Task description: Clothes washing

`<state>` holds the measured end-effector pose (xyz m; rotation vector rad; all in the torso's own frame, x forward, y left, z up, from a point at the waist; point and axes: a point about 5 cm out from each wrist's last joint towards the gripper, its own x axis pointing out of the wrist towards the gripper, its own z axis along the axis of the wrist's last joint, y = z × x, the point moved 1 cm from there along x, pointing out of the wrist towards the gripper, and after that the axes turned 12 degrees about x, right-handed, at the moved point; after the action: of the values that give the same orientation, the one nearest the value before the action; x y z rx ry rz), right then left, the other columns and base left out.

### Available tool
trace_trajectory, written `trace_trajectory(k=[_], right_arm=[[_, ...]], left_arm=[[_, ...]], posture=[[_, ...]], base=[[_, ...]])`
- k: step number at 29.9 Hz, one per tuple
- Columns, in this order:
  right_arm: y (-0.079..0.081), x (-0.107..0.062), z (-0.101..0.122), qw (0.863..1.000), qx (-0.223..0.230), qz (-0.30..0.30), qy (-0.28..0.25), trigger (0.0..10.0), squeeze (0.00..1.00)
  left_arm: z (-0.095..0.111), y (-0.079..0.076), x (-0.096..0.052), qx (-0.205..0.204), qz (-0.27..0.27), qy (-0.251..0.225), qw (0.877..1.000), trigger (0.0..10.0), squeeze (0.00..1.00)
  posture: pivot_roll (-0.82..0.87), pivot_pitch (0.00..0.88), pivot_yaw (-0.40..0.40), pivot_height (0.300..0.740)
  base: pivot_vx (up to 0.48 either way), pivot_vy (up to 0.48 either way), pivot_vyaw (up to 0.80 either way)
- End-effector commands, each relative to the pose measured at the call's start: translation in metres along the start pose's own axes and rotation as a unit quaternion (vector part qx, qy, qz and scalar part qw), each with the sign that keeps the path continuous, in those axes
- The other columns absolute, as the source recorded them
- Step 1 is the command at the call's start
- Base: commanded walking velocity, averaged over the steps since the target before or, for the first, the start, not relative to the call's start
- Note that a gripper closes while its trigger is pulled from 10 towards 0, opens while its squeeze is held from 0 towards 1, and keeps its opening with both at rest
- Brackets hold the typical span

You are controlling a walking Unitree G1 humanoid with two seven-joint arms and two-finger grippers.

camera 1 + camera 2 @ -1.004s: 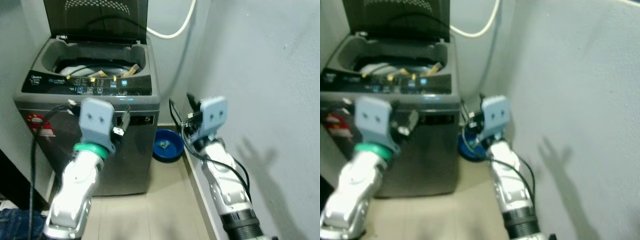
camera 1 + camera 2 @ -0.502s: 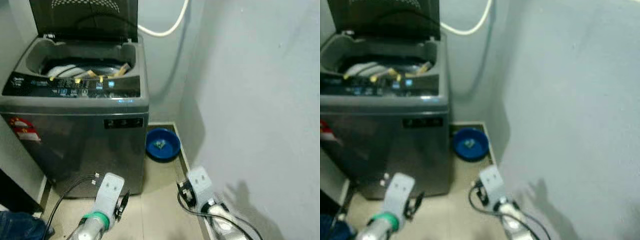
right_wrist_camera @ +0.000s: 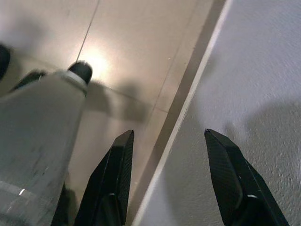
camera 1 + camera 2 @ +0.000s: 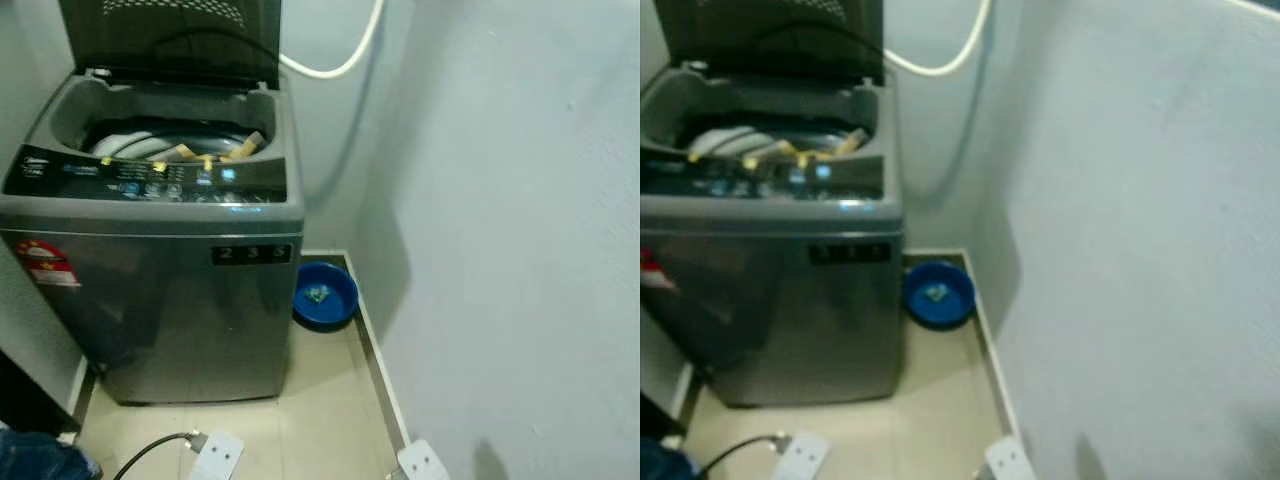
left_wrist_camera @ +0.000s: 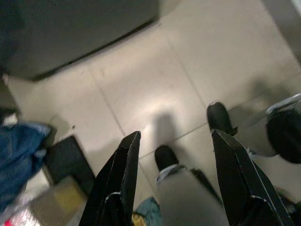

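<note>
Washer (image 4: 160,250) lid up, drum partly loaded; jeans (image 5: 19,155) left on floor; left gripper (image 5: 171,155) and right gripper (image 3: 164,155) spread, empty

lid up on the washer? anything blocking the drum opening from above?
The washing machine has its lid raised upright, so the drum opening is uncovered, and nothing visible hangs over it. Both tools point down at the tiled floor, fingers apart and empty: left tool, right tool.

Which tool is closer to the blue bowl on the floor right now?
Right, by a little. The right tool hangs by the wall on the blue bowl's side; the left tool hangs before the washing machine.
</note>
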<state>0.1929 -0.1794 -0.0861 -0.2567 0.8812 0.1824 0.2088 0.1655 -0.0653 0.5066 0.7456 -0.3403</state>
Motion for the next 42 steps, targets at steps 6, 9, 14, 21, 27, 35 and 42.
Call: trace_trajectory(k=[6,9,14,21,27,35,42], right_arm=[[-0.003,-0.003,-0.012,1.000,0.005,-0.004,0.011,10.0,0.00],[-0.003,-0.001,-0.006,1.000,0.018,-0.007,-0.002,10.0,0.00],[0.001,0.001,0.001,1.000,0.013,0.002,-0.008,10.0,0.00],[0.000,0.001,-0.002,1.000,-0.002,0.001,-0.003,10.0,0.00],[-0.002,0.000,0.000,1.000,0.025,0.000,-0.014,10.0,0.00],[-0.002,0.000,-0.003,1.000,0.006,-0.005,-0.007,10.0,0.00],[-0.001,0.000,-0.002,1.000,0.004,-0.002,-0.010,10.0,0.00]], left_arm=[[-0.023,-0.009,-0.002,0.023,-0.014,0.030,0.999,10.0,0.00],[-0.026,-0.009,-0.001,0.012,-0.006,0.031,0.999,10.0,0.00],[-0.024,-0.008,0.000,0.019,0.002,0.025,0.999,10.0,0.00],[-0.025,-0.007,0.000,0.019,0.008,0.026,0.999,10.0,0.00],[-0.026,-0.007,0.001,0.020,0.009,0.024,0.999,10.0,0.00],[-0.025,-0.008,0.002,0.025,0.008,0.021,0.999,10.0,0.00],[-0.026,-0.008,0.002,0.024,0.009,0.021,0.999,10.0,0.00]], posture=[[0.05,0.045,-0.031,0.740],[0.05,0.046,-0.031,0.740],[0.06,0.049,-0.039,0.740],[0.07,0.050,-0.040,0.740],[0.06,0.054,-0.037,0.740],[0.06,0.053,-0.038,0.740],[0.06,0.056,-0.040,0.740]], base=[[0.000,0.000,0.78],[0.000,0.000,0.79],[0.000,0.000,0.79],[0.000,0.000,0.79],[0.000,0.000,0.49],[0.000,0.000,0.76],[0.000,0.000,0.77]])
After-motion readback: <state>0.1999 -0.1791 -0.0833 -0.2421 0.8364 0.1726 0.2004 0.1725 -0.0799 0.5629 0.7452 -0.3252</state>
